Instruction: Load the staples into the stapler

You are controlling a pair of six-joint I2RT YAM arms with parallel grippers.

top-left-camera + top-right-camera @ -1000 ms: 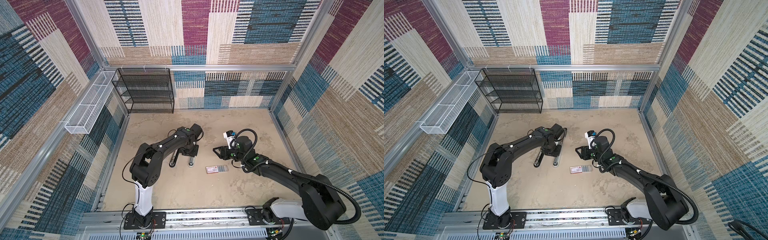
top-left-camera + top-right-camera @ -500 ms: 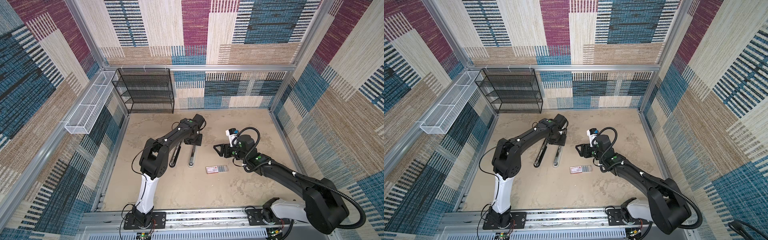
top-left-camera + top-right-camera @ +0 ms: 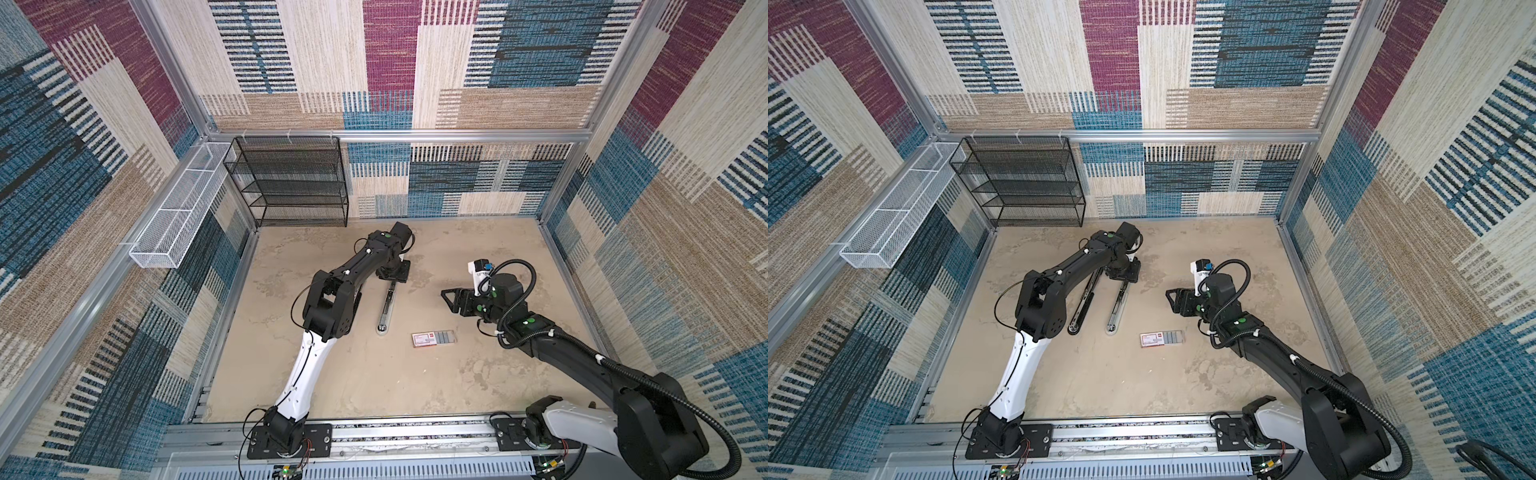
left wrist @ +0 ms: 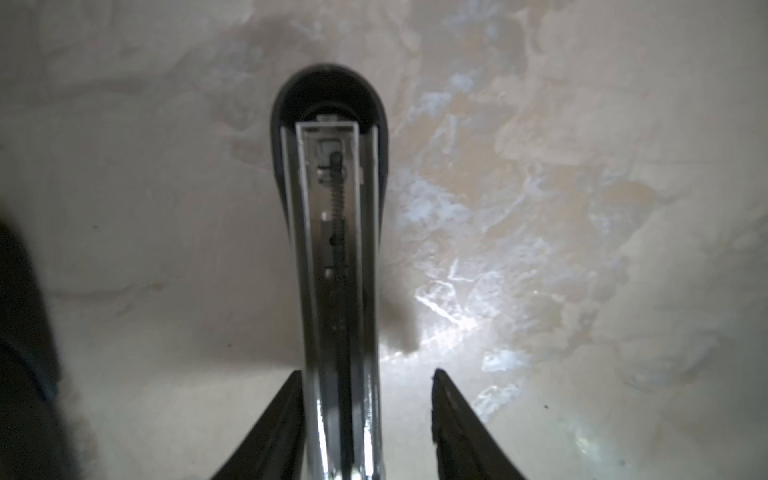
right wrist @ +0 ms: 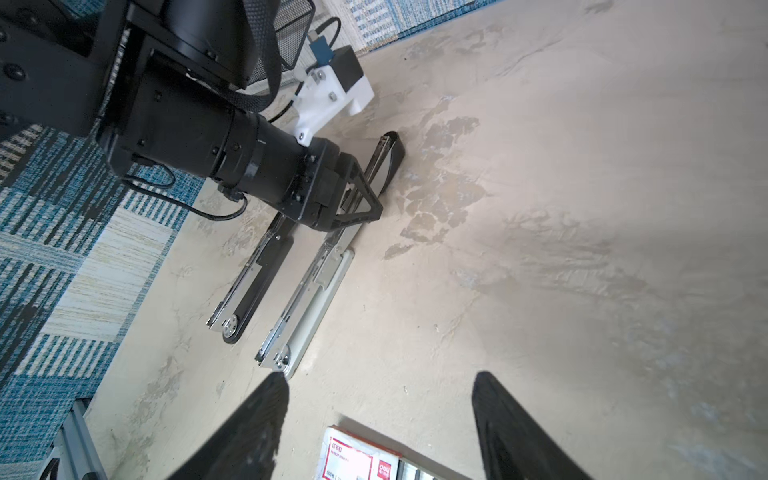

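Two long staplers lie side by side on the sandy table, one grey and one black, each with its own silver magazine; the left arm hides the black one in a top view. My left gripper (image 3: 392, 272) sits at the grey stapler's far end. Its jaws are open and straddle the silver channel (image 4: 336, 249), one finger touching it and the other apart. The spring shows inside the channel. The red-and-white staples box (image 3: 424, 339) lies nearer the front with its grey tray of staples (image 3: 446, 337) slid out. My right gripper (image 5: 376, 382) hovers open and empty above the box (image 5: 359, 457).
A black wire shelf (image 3: 291, 183) stands at the back left. A white wire basket (image 3: 178, 216) hangs on the left wall. A metal rail (image 3: 415, 432) with both arm bases runs along the front edge. Patterned walls close in the other three sides.
My left gripper slid toward the back along the grey stapler and its jaws loosened off it. My right gripper opened wider and drew slightly to the right.
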